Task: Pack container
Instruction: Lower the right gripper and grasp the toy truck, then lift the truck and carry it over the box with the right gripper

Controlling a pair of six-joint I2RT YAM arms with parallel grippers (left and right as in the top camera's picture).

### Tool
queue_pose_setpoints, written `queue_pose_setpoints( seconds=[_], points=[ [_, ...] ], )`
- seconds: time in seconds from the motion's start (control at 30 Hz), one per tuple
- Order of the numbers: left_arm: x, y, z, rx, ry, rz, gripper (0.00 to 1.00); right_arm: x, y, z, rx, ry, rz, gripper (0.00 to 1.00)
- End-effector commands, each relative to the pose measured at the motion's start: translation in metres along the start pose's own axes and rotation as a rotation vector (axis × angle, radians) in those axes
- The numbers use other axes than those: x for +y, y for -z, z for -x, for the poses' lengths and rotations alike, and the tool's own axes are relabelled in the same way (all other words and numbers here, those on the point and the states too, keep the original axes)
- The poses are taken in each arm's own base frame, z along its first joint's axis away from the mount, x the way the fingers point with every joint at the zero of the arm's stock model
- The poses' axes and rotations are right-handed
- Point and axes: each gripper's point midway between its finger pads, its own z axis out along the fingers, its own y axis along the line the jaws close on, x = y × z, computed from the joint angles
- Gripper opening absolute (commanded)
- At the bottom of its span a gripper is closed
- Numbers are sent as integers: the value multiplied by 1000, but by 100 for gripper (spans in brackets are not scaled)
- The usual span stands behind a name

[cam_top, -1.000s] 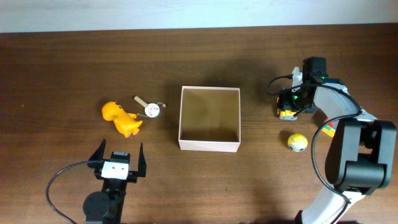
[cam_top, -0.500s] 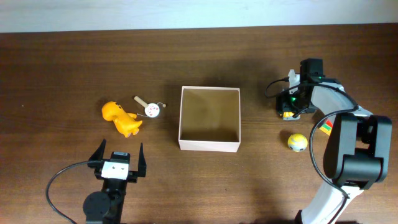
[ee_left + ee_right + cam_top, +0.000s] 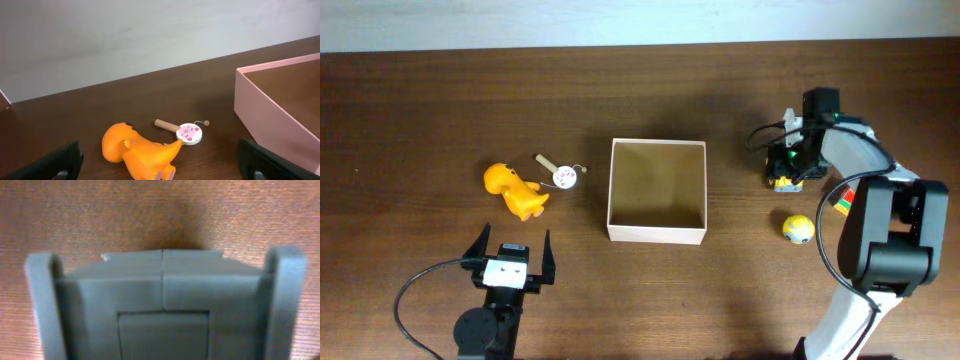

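One container (image 3: 657, 235), square and open-topped, sits mid-table with nothing in it yet. Toys lie on both sides of it, none touching it.

- Key relation: the small toy (image 3: 782, 182) lies on the table (image 3: 420, 100) under the right gripper (image 3: 790, 168). The container is inboard of that, toward table centre, with a clear gap between.
- Right arm is nearest this toy and reaches well out from its base, wrist pointing straight down.
- Right wrist view: fingers (image 3: 42, 305) bracket the toy's grey body across its width, about half open. Sides look at or near contact, but I can't tell if it's actually clamped.
- Yellow ball (image 3: 798, 228) sits just nearer the base.
- Left gripper (image 3: 510, 262) is parked high at the near edge, jaws wide and empty, facing the orange dinosaur (image 3: 515, 190) and the little paddle (image 3: 560, 172).

Judgement: lift, then a short carry inward.
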Motion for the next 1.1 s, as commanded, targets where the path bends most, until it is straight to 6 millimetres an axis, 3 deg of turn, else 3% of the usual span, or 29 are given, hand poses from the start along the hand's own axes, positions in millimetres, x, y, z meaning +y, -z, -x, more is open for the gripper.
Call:
queue_pose_setpoints(
  seconds=[0.0,0.13,0.23,0.27,0.37,0.4,0.53,0.8,0.93,1.07],
  points=[
    [1,0,-3,4,-14,7,99,13,24,28,-40,2,62,55],
    [1,0,-3,4,-14,7,99,29,68,49,-64,11,139,55],
    [1,0,-3,4,-14,7,99,52,104,64,-109,56,264,55],
    [1,0,-3,4,-14,7,99,71,127,70,-140,87,371,55],
    [1,0,-3,4,-14,7,99,107,162,76,-197,163,574,55],
    [1,0,-3,4,-14,7,99,131,182,77,-230,206,705,55],
    [1,0,-3,4,-14,7,99,185,215,69,-269,326,955,55],
    [1,0,-3,4,-14,7,99,273,212,33,-182,530,1001,54],
    [1,0,-3,4,-14,7,99,296,179,15,-84,542,776,54],
    [1,0,-3,4,-14,7,99,310,153,12,-56,440,514,54]
  ],
)
